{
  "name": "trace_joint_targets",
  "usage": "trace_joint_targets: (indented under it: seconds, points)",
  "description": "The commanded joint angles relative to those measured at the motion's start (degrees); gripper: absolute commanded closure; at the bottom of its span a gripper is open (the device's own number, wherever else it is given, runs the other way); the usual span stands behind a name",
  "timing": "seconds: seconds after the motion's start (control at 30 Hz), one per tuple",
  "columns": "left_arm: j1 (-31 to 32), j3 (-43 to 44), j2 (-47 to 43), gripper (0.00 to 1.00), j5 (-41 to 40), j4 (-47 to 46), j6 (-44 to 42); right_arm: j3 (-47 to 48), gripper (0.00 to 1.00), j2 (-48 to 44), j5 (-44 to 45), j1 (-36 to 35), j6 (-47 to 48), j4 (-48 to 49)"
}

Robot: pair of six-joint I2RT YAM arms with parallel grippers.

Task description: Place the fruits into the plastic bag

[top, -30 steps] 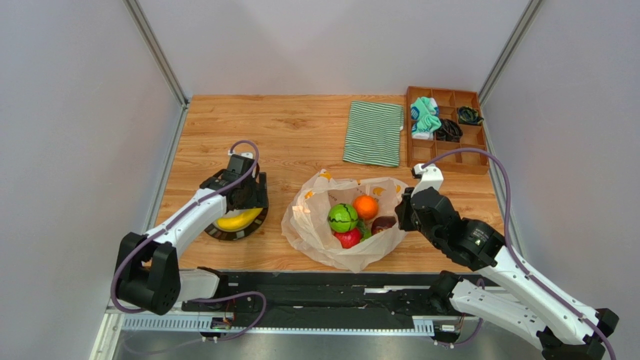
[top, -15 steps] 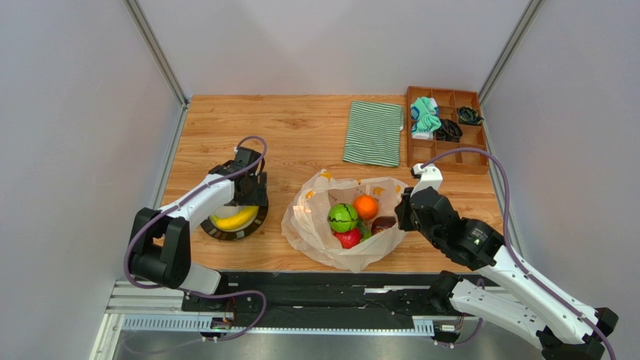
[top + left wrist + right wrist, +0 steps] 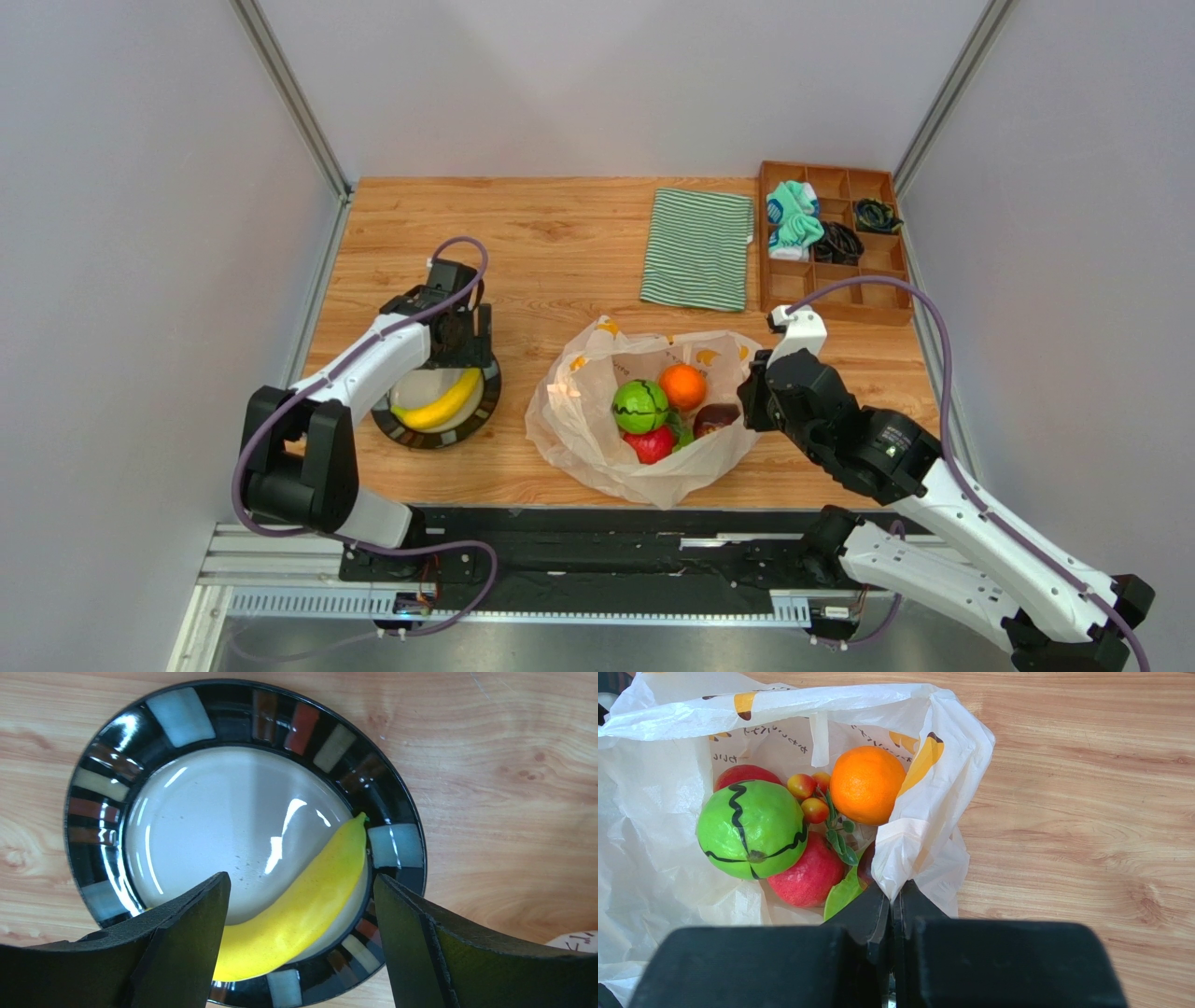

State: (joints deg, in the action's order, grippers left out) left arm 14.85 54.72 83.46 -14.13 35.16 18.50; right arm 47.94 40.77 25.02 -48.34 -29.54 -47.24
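Observation:
A yellow banana point(image 3: 309, 896) lies alone on a black-rimmed plate point(image 3: 231, 707), left of the plastic bag point(image 3: 589, 420). My left gripper point(image 3: 302, 903) hangs open just above the plate, its fingers either side of the banana's lower half without touching it. The bag lies open at mid-table and holds a green round fruit point(image 3: 749, 829), a red apple point(image 3: 805, 875), an orange point(image 3: 866, 784), small red berries point(image 3: 812, 798) and a green leafy piece point(image 3: 843, 892). My right gripper point(image 3: 892, 896) is shut on the bag's right rim point(image 3: 906, 854), holding it up.
A green-and-white striped folded cloth point(image 3: 697, 248) lies at the back. A wooden compartment tray point(image 3: 831, 241) with small items stands at the back right. Bare wooden tabletop point(image 3: 1088, 812) lies right of the bag. Grey walls close in both sides.
My left gripper has shifted slightly toward the back over the plate, uncovering more of the banana. The right gripper and the bag have not moved.

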Motion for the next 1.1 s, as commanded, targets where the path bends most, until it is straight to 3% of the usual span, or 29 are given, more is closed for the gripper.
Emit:
trace_joint_targets:
  seconds: [0.0,0.3,0.4,0.5,0.63,0.83,1.0,1.07]
  points:
    - [-0.2,1.2,1.3,0.16,5.5,2.0,-0.8,1.0,0.97,-1.0,0.6,-0.2,0.0,1.5]
    - [-0.2,3.5,8.7,0.23,4.6,6.1,-1.4,0.6,0.97,-1.3,0.5,-0.2,-0.3,1.7]
    - [-0.2,3.7,9.7,0.30,3.8,6.8,-1.3,0.4,0.97,-1.2,0.6,-0.3,-0.3,1.7]
    - [-0.1,3.8,9.9,0.44,4.3,6.6,-1.5,0.4,0.97,-1.3,0.7,-0.2,-0.2,1.7]
    - [-0.1,3.9,9.0,0.72,4.0,6.7,-1.5,0.3,0.97,-1.2,0.7,-0.2,-0.2,1.8]
    - [0.4,3.7,1.5,1.00,4.2,6.3,-0.9,0.4,0.97,-1.1,0.8,-0.2,-0.1,1.7]
    - [1.6,4.3,-8.1,1.00,9.2,5.6,0.0,0.5,0.97,-1.0,0.7,-0.2,-0.2,1.9]
    - [6.0,5.9,-15.0,1.00,9.2,4.2,1.2,0.4,0.97,-0.8,0.6,-0.3,-0.2,2.3]
